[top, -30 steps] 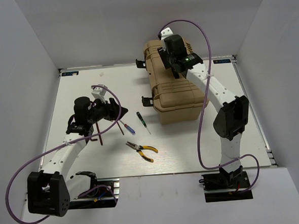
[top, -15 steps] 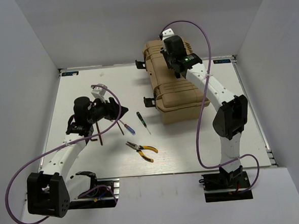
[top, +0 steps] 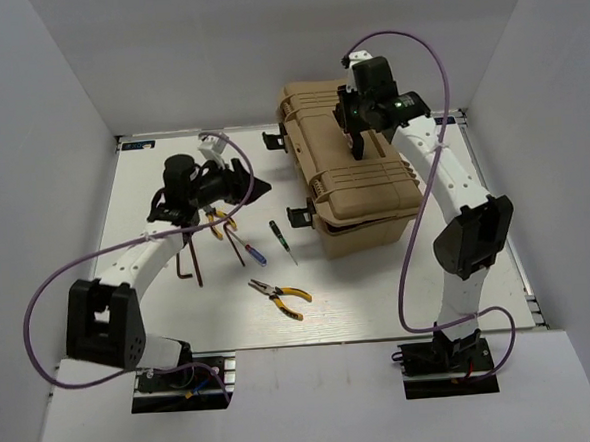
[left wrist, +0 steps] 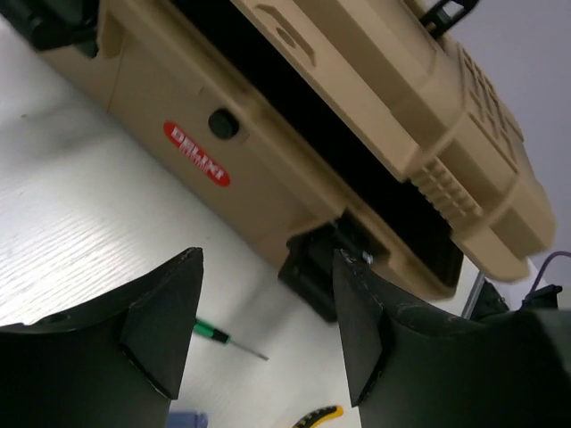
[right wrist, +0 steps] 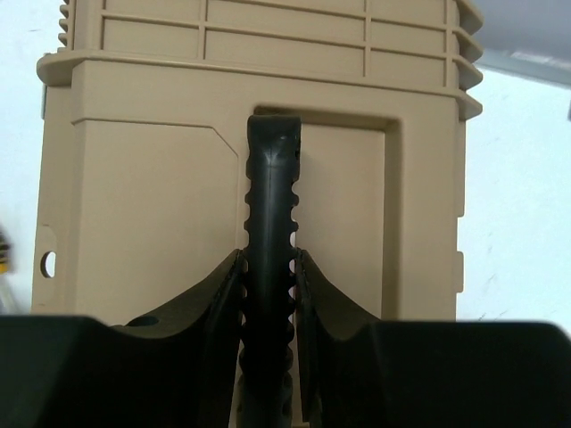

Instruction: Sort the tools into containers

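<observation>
Lifting tan case's lid open by handle (right wrist: 270, 267)

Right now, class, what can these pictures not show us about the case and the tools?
Inside of the case: left wrist view, its opening slit is only black shadow.
The second pliers: top view, partly under the left arm.
Lower end of the handle: right wrist view, hidden between the right pincer fingers.
</observation>
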Controlling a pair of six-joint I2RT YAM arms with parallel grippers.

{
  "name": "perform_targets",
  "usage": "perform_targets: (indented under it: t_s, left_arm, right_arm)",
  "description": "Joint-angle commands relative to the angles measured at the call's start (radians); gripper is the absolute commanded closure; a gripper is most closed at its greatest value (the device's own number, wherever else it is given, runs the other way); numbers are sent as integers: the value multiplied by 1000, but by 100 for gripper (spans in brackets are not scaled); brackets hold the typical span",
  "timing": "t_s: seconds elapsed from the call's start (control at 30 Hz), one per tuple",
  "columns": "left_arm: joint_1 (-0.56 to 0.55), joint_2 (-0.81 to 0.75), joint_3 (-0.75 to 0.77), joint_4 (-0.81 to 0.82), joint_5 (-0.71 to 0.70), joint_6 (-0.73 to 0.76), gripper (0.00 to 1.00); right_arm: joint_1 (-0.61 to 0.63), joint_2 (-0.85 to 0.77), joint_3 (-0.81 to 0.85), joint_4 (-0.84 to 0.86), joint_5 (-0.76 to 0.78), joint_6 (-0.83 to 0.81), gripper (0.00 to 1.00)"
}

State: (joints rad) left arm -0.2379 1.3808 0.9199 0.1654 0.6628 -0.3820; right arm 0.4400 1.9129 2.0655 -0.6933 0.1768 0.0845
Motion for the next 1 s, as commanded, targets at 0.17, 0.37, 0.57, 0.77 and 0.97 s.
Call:
perform_targets:
  t_s: [0.17, 0.37, 0.57, 0.77, 0.97]
  left_arm:
    - [-118, 165, 201, -35, -95, -32, 30]
    - [-205, 268, 306, -110, -213, -41, 30]
    - [-285, 366, 450, -190, -288, -18, 30]
    - [-345, 445, 576, -395, -471, 55, 29]
    - [-386, 504, 655, -541, -601, 129, 32]
  right_arm:
    - [-131, -196, 136, 75, -230, 217, 100]
    - [-243, -202, 136, 89, -362, 360, 100]
    - [-362, -204, 58, 179, -572, 509, 100]
    - [-477, -207, -34, 311, -753, 641, 100]
    - [-584, -190, -152, 492, -921, 842, 100]
